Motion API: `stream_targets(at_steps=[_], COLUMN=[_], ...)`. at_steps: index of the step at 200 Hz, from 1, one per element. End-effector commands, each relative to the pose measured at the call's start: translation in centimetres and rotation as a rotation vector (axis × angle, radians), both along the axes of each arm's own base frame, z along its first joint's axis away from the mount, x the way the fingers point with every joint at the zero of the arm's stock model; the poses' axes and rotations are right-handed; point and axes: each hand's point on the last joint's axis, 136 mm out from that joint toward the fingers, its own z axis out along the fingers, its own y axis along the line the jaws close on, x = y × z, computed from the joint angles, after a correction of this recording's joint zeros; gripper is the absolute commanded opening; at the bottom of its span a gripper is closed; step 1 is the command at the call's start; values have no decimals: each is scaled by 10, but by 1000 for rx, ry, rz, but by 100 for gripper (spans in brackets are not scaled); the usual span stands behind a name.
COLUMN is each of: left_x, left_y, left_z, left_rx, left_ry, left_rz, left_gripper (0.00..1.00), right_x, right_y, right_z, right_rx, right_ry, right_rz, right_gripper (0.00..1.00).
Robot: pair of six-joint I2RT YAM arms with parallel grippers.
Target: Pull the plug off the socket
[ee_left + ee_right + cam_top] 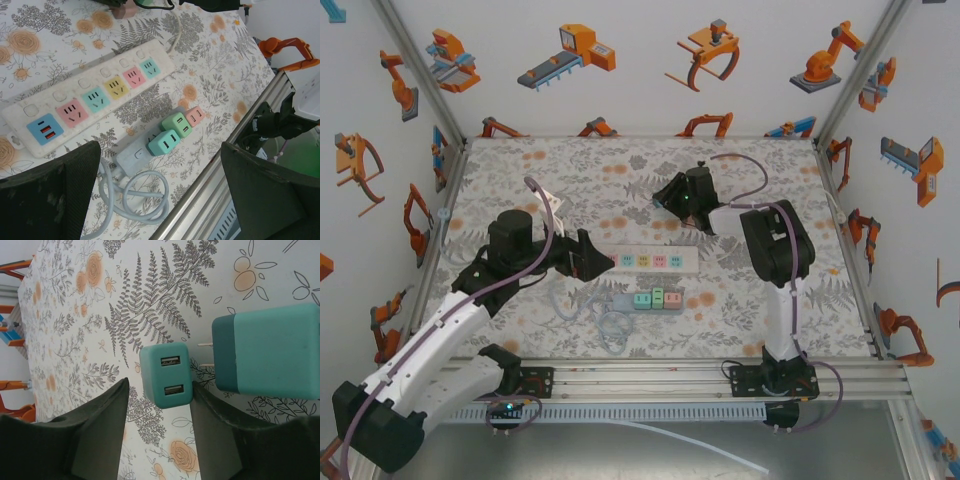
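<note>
Dark fingers [95,440] of the right end effector [160,386] are seen closest, at the bottom of the right wrist view. They are parted a little, with the small teal plug [166,375] set between them. A thin gap is seen on the plug's left side, and the right finger is at the plug's edge. Whether the plug is gripped cannot be told. The plug's face with two USB ports is turned to the camera, ports stacked one over the other. Its long axis runs top to bottom of the frame, slightly tilted, in line with the fingers. The floral surface [150,300] is seen behind it. Just right of the plug a larger teal block [272,352] is laid, with two metal prongs pointed left toward the plug and not touching it.

In the top view the right end effector [682,205] is found upper middle, well apart from the white power strip [655,259]. That strip is laid left to right at frame centre, with its coloured sockets unoccupied. Below it a grey strip [620,305] is loaded with a teal charger [164,142], a green charger [176,125] and a pink charger [195,115]. A coiled cable [135,195] is looped at its near end.

The left end effector [590,255] is held at the white strip's left end. In the left wrist view it [160,150] is spread wide with nothing held, and both strips are framed between its fingers.
</note>
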Motion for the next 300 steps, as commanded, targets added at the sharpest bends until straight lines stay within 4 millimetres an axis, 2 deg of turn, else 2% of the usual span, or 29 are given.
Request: stream_targets(at_steps=[1, 31, 63, 107, 135, 149, 165, 190, 213, 235, 269, 288, 300], left_x=[2, 5, 10, 14, 16, 19, 19, 14, 3, -8, -16, -18, -20], left_y=[1, 6, 8, 6, 8, 18, 23, 24, 21, 17, 9, 6, 3], left_z=[4, 0, -4, -13, -20, -33, -45, -65, -86, -101, -122, -136, -144], left_rx=[-7, 9, 24, 28, 16, 38, 63, 124, 196, 263, 332, 377, 406], left_ry=[-22, -15, 5, 55, 126, 190, 247, 323, 398, 460, 531, 552, 564], left_rz=[17, 54, 85, 98, 151, 232, 278, 317, 330, 342, 374, 384, 381], left_gripper=[97, 97, 97, 97, 97, 97, 97, 97, 97, 97, 97, 97, 97], right_x=[0, -7, -17, -38, -71, -95, -129, -188, -251, -302, -341, -355, -357], right_y=[-2, -7, -14, -18, -22, -23, -16, -1, 12, 10, 0, 0, 3], right_z=[12, 32, 63, 131, 180, 196, 209, 201, 179, 157, 134, 123, 119], right_rx=[0, -14, -22, -59, -156, -263, -380, -541, -627, -668, -667, -632, -608], right_ry=[-16, -52, -105, -268, -438, -524, -639, -776, -857, -873, -854, -870, -882], right_rz=[-9, -12, -12, 60, 162, 228, 345, 590, 885, 1129, 1305, 1370, 1381], right_gripper=[51, 52, 53, 53, 53, 53, 53, 53, 57, 60, 61, 62, 63])
